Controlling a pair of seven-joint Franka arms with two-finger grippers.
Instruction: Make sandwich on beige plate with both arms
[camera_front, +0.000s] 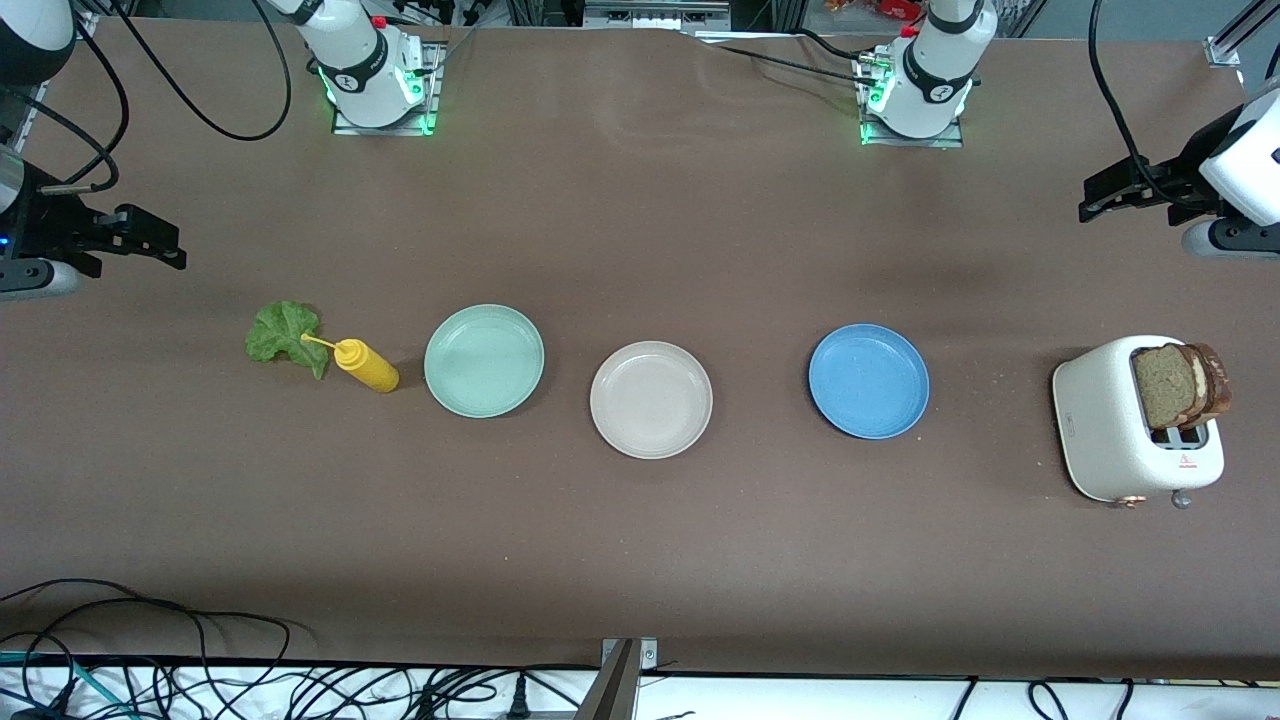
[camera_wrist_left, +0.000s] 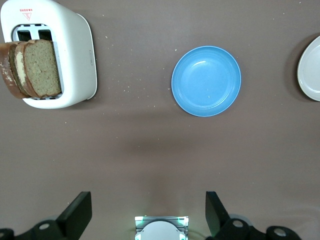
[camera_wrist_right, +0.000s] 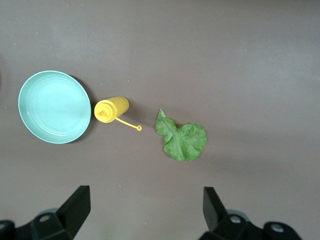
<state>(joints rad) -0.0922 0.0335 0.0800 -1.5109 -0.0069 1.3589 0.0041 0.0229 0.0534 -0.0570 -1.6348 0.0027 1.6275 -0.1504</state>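
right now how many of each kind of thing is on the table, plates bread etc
plates: 3 (mint-green plate, beige plate, blue plate)
bread slices: 2, in the toaster
toaster: 1
lettuce leaf: 1
yellow squeeze bottle: 1
total: 8

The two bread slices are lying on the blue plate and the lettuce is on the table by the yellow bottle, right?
Not quite. The bread slices stand in the white toaster; the blue plate holds nothing, as the front view shows. The lettuce does lie on the table beside the yellow bottle.
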